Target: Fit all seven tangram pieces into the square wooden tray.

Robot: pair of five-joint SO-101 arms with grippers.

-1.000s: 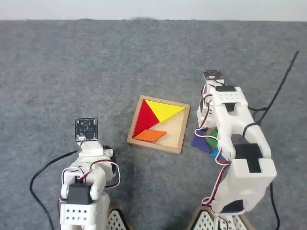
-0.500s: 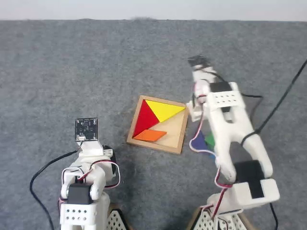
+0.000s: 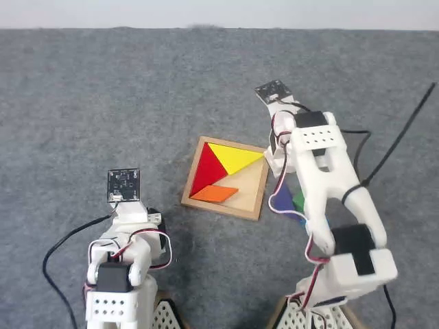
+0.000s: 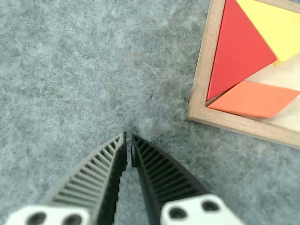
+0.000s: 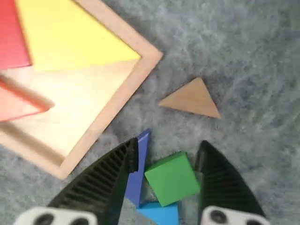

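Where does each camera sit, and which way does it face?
High view: fixed above, looking down on the tray; left arm and right arm show.
Left wrist view: on the left arm, facing the grey mat beside the tray; left jaws shut.
Right wrist view: on the right arm, facing down at the green square, seen between open right jaws.
Shared: all three show the tray.

Grey felt table (image 3: 103, 89) bears tray (image 3: 219, 210) and loose pieces (image 5: 172, 178).

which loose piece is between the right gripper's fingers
The green square: it sits framed by the open right gripper; the tan triangle lies farther off, the dark blue piece beside one finger.
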